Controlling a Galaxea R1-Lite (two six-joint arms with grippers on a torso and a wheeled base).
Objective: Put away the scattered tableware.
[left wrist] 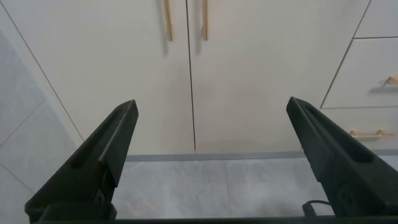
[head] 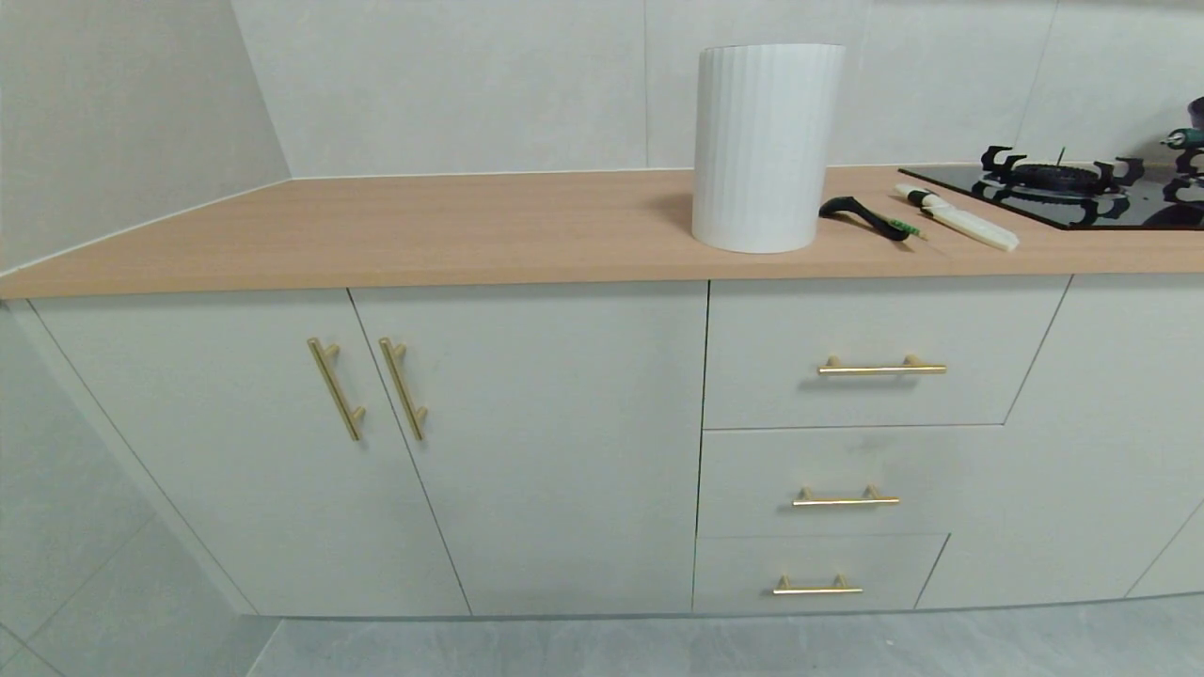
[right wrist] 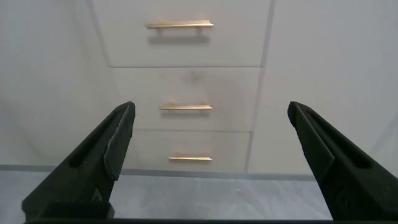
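Left to right:

- Left gripper: fingers spread wide, nothing between them. Faces the seam between the cabinet doors, low near the floor.
- Cabinet doors: 2, shut. 2 vertical gold door handles side by side at the seam.
- Countertop: 1, wood, runs the full width above the cabinets.
- White ribbed cylinder: 1, upright on the countertop above the left edge of the drawer stack.
- Drawers: 3, stacked, all shut. 3 horizontal gold drawer handles, one each.
- Right gripper: fingers spread wide, empty. Faces the drawer stack.
- Tableware: 2 pieces, both flat on the countertop between the cylinder and the hob.
  - Black-handled utensil: just right of the cylinder base, not touching it. Long axis is diagonal, with the black handle end toward the cylinder and the green tip toward the front right.
  - White utensil: just right of the black one, roughly parallel, small gap between them. Long axis is diagonal from back left to front right. A dark band sits near the back-left end, which is close to the hob corner. The plain end points at the counter's front edge.
- Black glass hob: 1, set in the countertop at far right. It has one black burner grate in full and a second cut off by the frame edge.
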